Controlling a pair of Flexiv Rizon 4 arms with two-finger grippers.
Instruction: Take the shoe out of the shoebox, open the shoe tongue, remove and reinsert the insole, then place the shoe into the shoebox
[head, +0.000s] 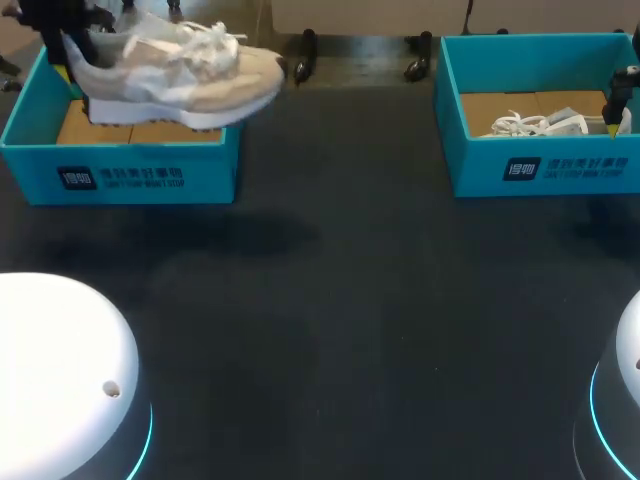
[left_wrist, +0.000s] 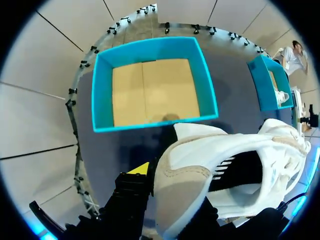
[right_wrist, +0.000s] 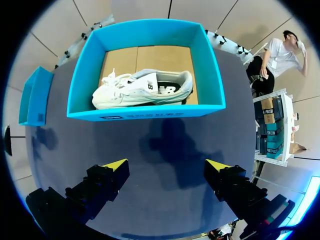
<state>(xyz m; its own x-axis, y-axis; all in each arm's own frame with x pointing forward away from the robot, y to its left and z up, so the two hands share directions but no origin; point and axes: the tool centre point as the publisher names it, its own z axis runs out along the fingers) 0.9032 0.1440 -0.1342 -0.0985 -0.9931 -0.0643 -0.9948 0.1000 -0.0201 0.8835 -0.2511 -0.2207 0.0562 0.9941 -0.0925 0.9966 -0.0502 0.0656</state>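
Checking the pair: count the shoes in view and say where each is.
2. One shoe is held by the left gripper above the left shoebox; the other shoe lies inside the right shoebox.

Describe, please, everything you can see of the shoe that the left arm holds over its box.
The shoe is a low sneaker with cream, suede-like panels over white fabric, white laces and a thick white sole; the left wrist view shows a black patch near the heel. It hangs roughly level in the air above the left shoebox, toe toward the table's middle. The left gripper is shut on its heel end; nothing else touches it.
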